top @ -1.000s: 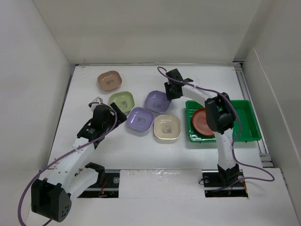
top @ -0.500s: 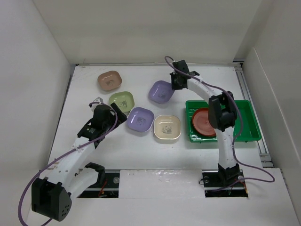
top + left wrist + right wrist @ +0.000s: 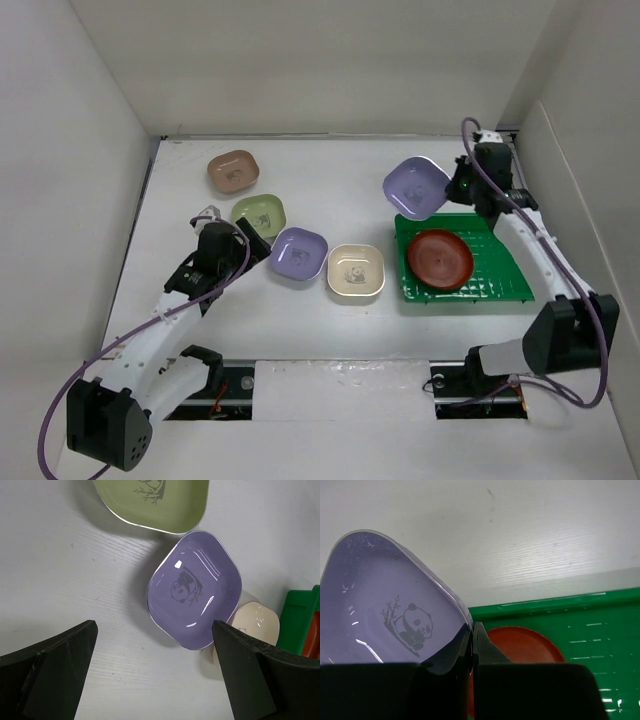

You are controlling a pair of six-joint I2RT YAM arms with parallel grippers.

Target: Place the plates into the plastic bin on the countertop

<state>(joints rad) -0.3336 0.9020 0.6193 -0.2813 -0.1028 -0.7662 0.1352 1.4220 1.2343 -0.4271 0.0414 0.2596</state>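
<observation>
My right gripper [image 3: 457, 189] [image 3: 473, 630] is shut on the rim of a lavender panda plate [image 3: 416, 188] [image 3: 385, 615], held tilted in the air over the far left corner of the green plastic bin [image 3: 505, 285] [image 3: 600, 630]. A red round plate [image 3: 440, 259] [image 3: 525, 645] lies in the bin. On the white countertop [image 3: 330, 320] lie a tan-pink plate [image 3: 233, 171], a light green plate [image 3: 260, 214] [image 3: 155, 502], a second lavender plate [image 3: 299, 253] [image 3: 195, 592] and a cream plate [image 3: 355, 270] [image 3: 255, 625]. My left gripper [image 3: 243, 243] [image 3: 155, 680] hangs open just left of that lavender plate.
White walls close in the countertop on the left, back and right. The right half of the bin floor [image 3: 500, 270] is bare ribbed grid. A metal rail [image 3: 530, 190] runs along the countertop's right edge.
My right gripper closed on the lavender plate's rim, lifted it off the countertop and swung it right, to above the bin's far left corner. The left arm has not moved.
</observation>
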